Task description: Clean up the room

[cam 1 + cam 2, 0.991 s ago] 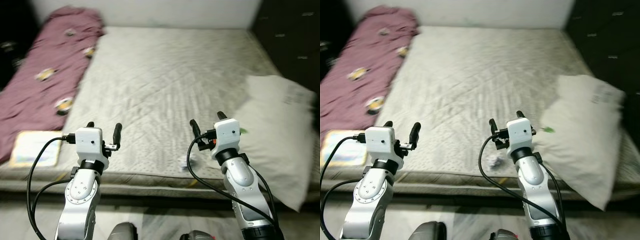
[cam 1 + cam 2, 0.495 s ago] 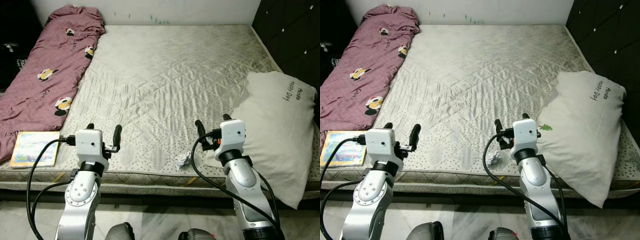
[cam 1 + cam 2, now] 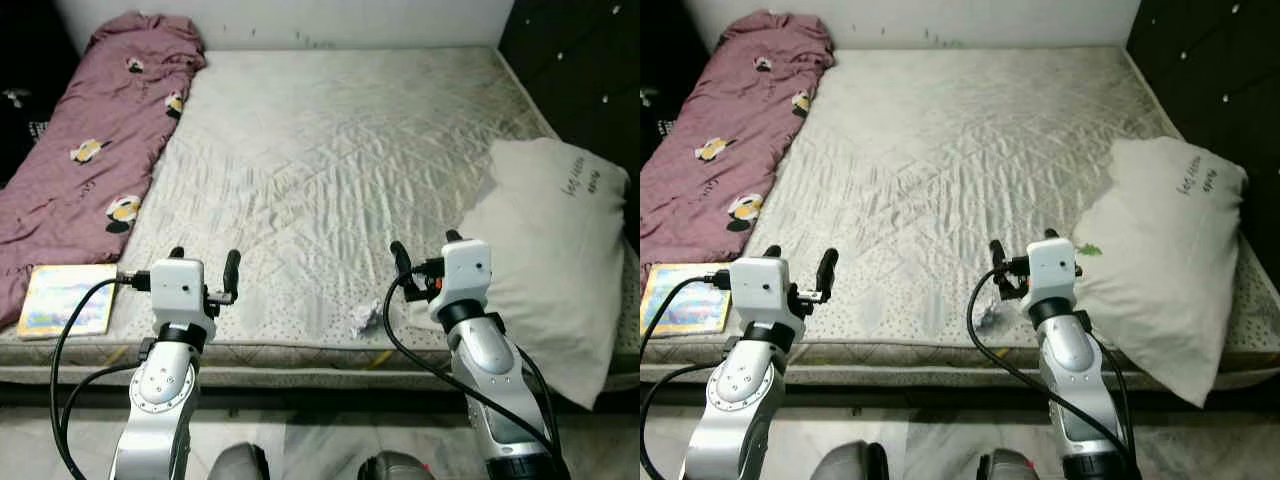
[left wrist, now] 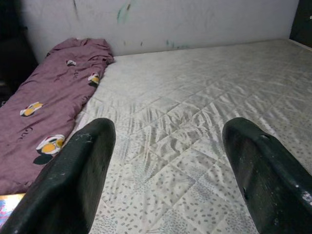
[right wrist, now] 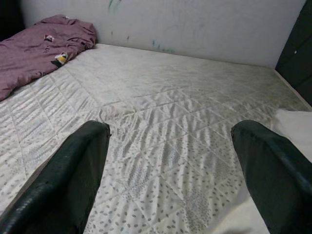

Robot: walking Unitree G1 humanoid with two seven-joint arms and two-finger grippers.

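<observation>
While raised over mattress edge, left tool and right tool gape wide

A crumpled white paper wad lies near the mattress's front edge.

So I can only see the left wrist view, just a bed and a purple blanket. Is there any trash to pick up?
Observer: Yes, a crumpled paper lies near the mattress front edge, just left of the right gripper.
Operator: Is the gripper holding it?
Observer: No, its fingers are open above the bed, empty.
Operator: Anything else lying around?
Observer: A book sits on the front left corner, beside the blanket.
Operator: And on the other side?
Observer: A white pillow hangs over the right edge.
</observation>
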